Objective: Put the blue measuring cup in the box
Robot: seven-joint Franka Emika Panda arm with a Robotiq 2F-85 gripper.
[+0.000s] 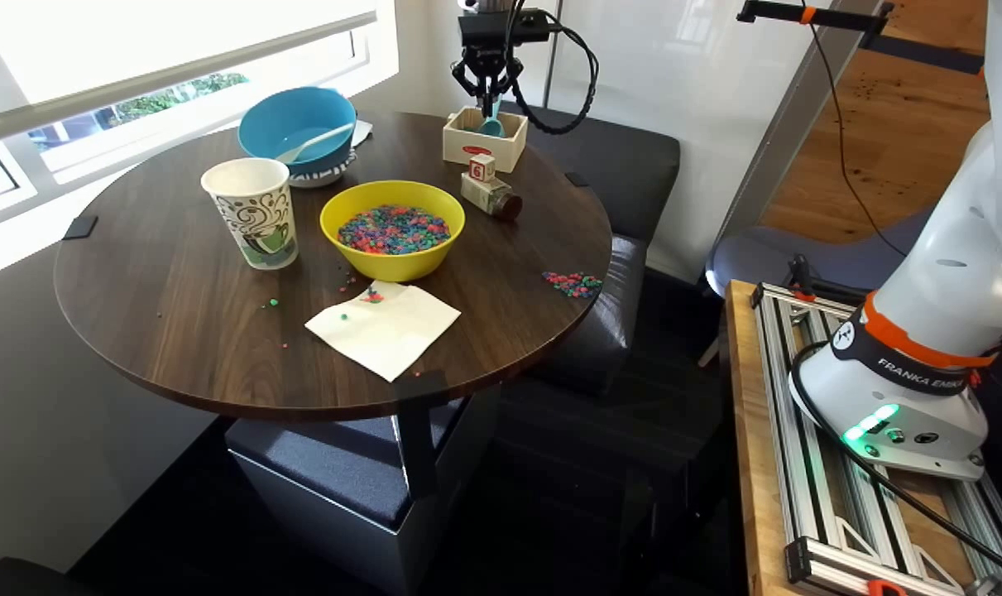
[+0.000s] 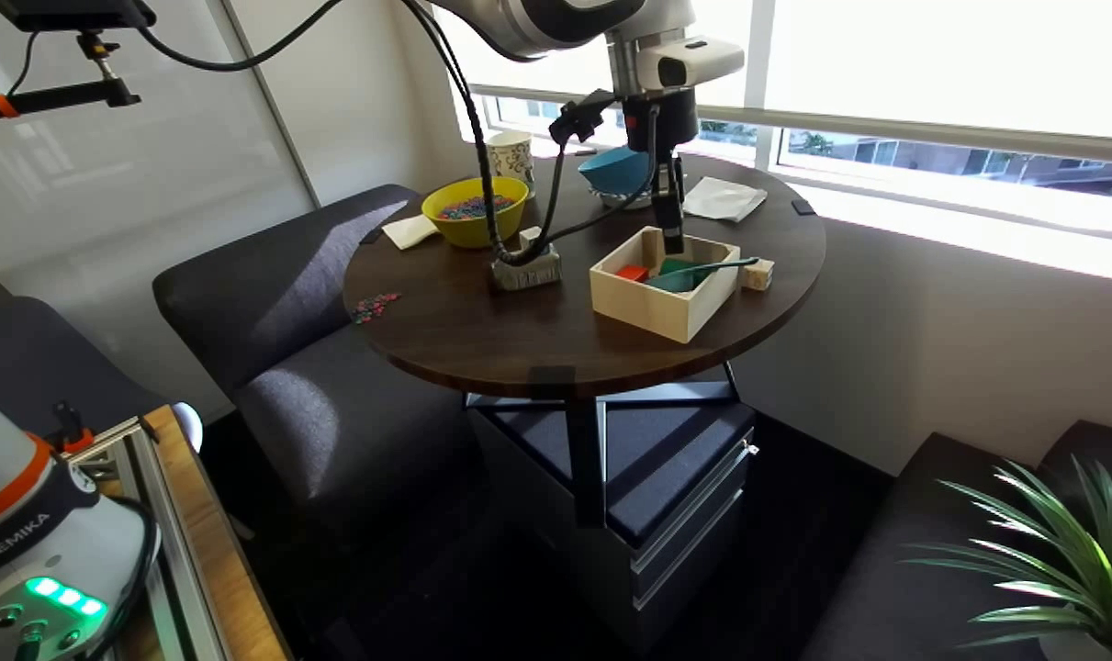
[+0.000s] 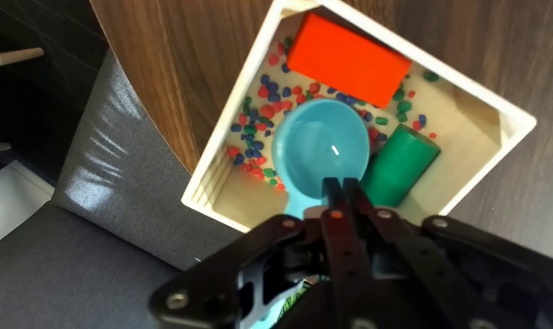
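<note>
The blue measuring cup (image 3: 322, 141) lies inside the box (image 3: 429, 61), its bowl facing up. In an exterior view the cup (image 2: 675, 282) sits in the box (image 2: 643, 303) with its handle leaning over the rim. It also shows in an exterior view as the blue cup (image 1: 492, 127) in the box (image 1: 459, 149). My gripper (image 3: 341, 183) is above the box, its fingers nearly together with a narrow gap and nothing seen between them. In the wrist view the handle runs down beside the fingers and is partly hidden by them. My gripper (image 2: 673, 246) appears apart from the handle.
The box also holds a red block (image 3: 349, 59), a green cylinder (image 3: 402, 164) and small pebbles. A bottle (image 1: 486, 195) with a letter block (image 1: 479, 169) on it lies beside the box. A wooden cube (image 2: 758, 274), yellow bowl (image 1: 393, 265), blue bowl (image 1: 269, 124) and tall cup (image 1: 256, 215) stand nearby.
</note>
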